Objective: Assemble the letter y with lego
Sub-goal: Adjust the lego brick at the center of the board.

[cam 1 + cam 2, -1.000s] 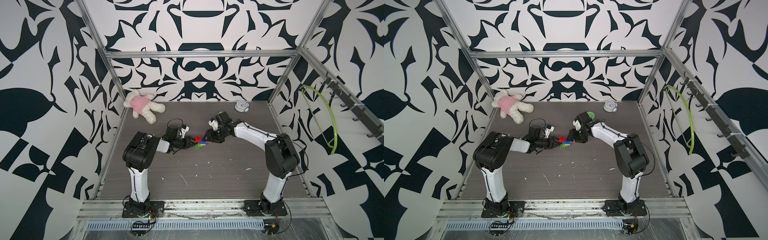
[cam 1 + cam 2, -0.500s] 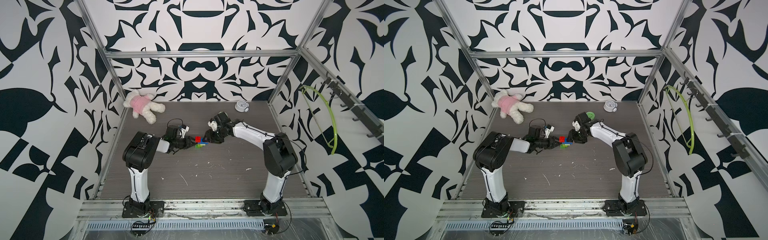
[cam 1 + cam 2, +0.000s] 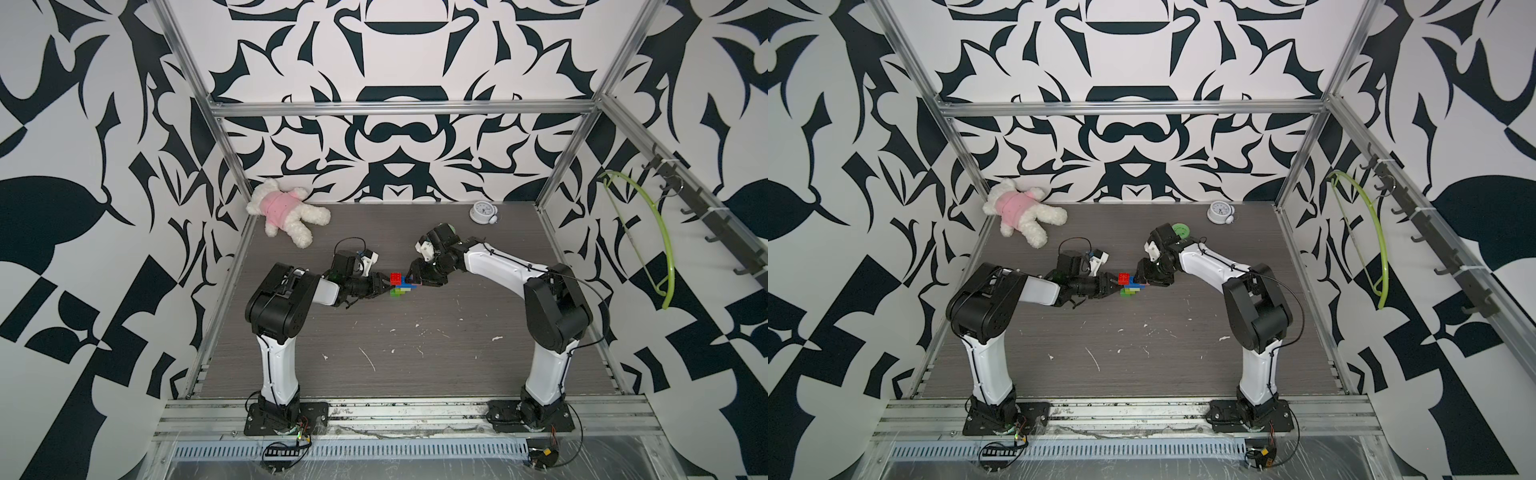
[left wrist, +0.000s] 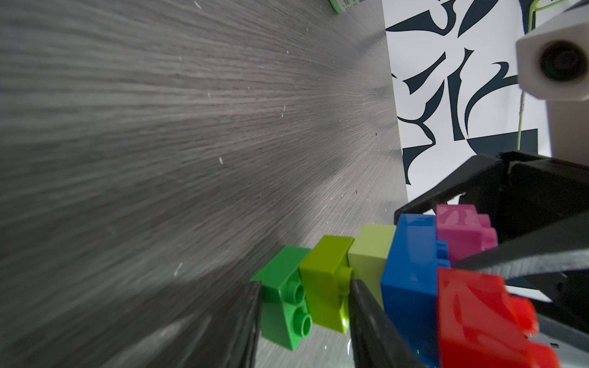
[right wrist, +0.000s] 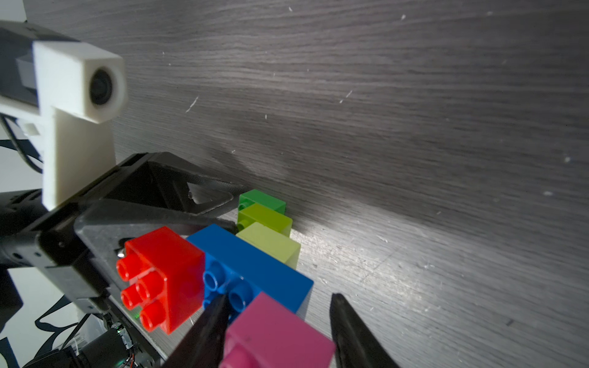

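The letter y sits at mid-table, between the left gripper on its left and the right gripper on its right; a stuffed toy lies in the far left corner. A clock stands far right; a tub lies behind the right gripper.

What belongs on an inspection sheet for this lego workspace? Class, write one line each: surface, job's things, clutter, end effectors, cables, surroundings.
Surface: grey wood-grain table, flecked with white scuffs.
Job's things: letter y mid-table, studs up; pink brick against its blue bar, seating unclear.
Clutter: plush toy, clock, green tub, all toward the back.
End effectors: left end effector clamps the green-lime stem; right end effector straddles the pink brick, grip unclear.
Cables: black cable loop at the left wrist; wiring at the bases.
Surroundings: patterned walls, aluminium frame, lime hanger.
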Robot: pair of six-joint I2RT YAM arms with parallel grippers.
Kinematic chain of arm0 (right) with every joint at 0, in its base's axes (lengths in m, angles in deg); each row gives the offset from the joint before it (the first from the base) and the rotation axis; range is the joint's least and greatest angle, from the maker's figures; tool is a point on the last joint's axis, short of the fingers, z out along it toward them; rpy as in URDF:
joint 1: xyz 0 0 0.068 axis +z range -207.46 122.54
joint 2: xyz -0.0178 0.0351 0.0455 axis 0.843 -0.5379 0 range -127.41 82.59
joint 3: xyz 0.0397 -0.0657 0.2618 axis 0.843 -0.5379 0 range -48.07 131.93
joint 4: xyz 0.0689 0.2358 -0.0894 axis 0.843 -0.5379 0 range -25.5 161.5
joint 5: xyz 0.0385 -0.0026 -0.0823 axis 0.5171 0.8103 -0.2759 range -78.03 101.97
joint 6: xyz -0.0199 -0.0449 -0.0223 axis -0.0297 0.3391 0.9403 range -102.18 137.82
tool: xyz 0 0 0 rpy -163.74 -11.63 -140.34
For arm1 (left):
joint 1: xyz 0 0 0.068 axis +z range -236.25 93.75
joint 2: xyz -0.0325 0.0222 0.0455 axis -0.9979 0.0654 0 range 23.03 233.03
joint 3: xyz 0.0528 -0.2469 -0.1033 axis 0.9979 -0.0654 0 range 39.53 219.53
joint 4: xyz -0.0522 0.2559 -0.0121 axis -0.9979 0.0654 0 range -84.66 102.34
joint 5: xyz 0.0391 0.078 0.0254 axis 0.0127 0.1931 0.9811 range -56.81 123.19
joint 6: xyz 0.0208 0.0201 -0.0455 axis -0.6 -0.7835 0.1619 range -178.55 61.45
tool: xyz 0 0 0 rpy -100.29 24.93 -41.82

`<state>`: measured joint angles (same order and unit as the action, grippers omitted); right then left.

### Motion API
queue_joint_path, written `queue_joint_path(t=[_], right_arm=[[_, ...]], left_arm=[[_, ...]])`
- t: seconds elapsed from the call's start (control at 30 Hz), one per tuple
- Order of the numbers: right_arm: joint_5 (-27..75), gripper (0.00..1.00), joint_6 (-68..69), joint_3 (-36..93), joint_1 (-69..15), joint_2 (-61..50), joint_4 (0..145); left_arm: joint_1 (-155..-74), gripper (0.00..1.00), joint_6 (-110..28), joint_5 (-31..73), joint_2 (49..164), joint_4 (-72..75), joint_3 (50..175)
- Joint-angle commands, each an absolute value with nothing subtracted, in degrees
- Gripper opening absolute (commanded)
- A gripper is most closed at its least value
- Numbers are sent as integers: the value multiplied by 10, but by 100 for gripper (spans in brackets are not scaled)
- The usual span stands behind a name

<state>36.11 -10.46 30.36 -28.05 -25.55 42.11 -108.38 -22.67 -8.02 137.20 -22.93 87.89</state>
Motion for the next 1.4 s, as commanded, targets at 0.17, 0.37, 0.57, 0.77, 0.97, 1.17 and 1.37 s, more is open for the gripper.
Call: queue_joint_path(t=[0.17, 0.37, 0.57, 0.77, 0.97, 1.17, 1.37], right_arm=[[325, 53, -87, 325, -267, -284, 384], [304, 51, -86, 316, -263, -293, 372], [296, 50, -88, 299, -261, -298, 376], [297, 50, -88, 307, -255, -309, 379], [292, 50, -86, 311, -250, -315, 374], [286, 50, -85, 310, -249, -317, 371], [284, 50, -81, 321, -247, -315, 367]], left_arm=[[-1075, 46, -242, 90, 1450, -6, 832], [-1075, 46, -242, 89, 1451, -6, 831], [-1075, 46, -241, 89, 1452, -6, 832], [-1075, 46, -241, 90, 1451, -6, 831], [-1075, 46, -241, 90, 1451, -6, 831], [-1075, 46, -241, 90, 1451, -6, 831], [-1075, 46, -241, 90, 1451, -6, 831]])
